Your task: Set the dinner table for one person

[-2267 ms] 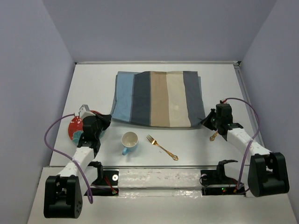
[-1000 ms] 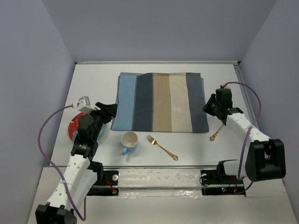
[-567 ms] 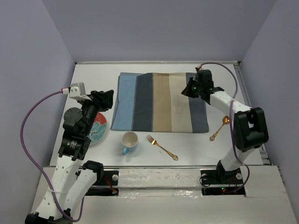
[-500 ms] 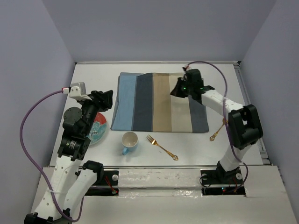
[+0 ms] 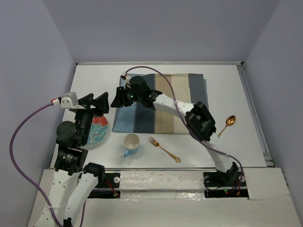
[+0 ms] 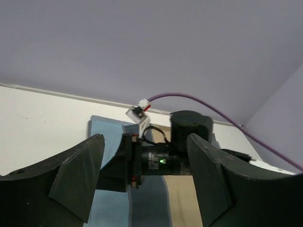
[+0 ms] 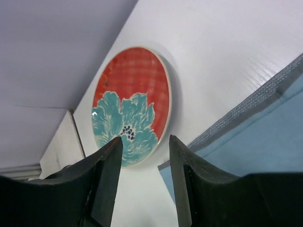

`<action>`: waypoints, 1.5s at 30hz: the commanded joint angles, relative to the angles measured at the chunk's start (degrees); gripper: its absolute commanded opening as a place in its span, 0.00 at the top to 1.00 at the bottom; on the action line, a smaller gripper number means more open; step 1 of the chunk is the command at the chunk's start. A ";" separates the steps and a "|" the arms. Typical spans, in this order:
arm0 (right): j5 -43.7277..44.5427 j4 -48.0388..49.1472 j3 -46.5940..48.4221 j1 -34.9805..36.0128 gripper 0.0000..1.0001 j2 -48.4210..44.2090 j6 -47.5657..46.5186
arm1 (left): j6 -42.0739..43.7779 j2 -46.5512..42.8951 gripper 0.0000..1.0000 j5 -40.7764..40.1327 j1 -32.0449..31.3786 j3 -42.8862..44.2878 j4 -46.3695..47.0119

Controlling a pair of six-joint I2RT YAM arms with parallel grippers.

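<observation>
The white dinner table (image 5: pixel 227 90) carries a striped placemat (image 5: pixel 161 101). A red plate with a teal flower (image 5: pixel 97 132) lies left of it. My left gripper (image 5: pixel 97 101) hangs open above the plate's far edge, empty. In the left wrist view that gripper (image 6: pixel 144 175) frames the right arm's wrist. My right arm reaches across the placemat, and its gripper (image 5: pixel 115 99) stands open over the mat's left edge. The right wrist view shows this gripper (image 7: pixel 144 156) empty, facing the plate (image 7: pixel 131 104) and the mat's corner (image 7: pixel 246 137).
A blue cup (image 5: pixel 131 143) stands near the front, below the placemat. A gold fork (image 5: pixel 164 149) lies to its right. A gold spoon (image 5: pixel 226 124) lies on the table right of the placemat. Purple cables loop off both arms.
The right arm has swung left across the placemat and its jaws have opened. The left arm has risen off the plate and opened wider. The plate now shows more fully.
</observation>
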 commanded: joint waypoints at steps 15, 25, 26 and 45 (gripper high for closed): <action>-1.20 -5.05 26.89 4.70 0.43 24.10 7.92 | 1.44 -3.22 0.04 -0.56 -1.92 -0.75 2.84; -3.66 -4.61 26.54 6.37 0.50 27.88 10.65 | 1.61 -3.84 0.04 -0.74 -2.27 -1.02 2.67; -3.57 -4.35 26.19 6.37 0.55 27.88 11.43 | 1.61 -3.58 0.04 -0.82 -2.35 -1.02 2.58; -7.79 3.91 23.29 6.37 1.00 23.58 20.39 | 1.96 -3.93 0.05 -1.35 -2.27 -1.02 2.14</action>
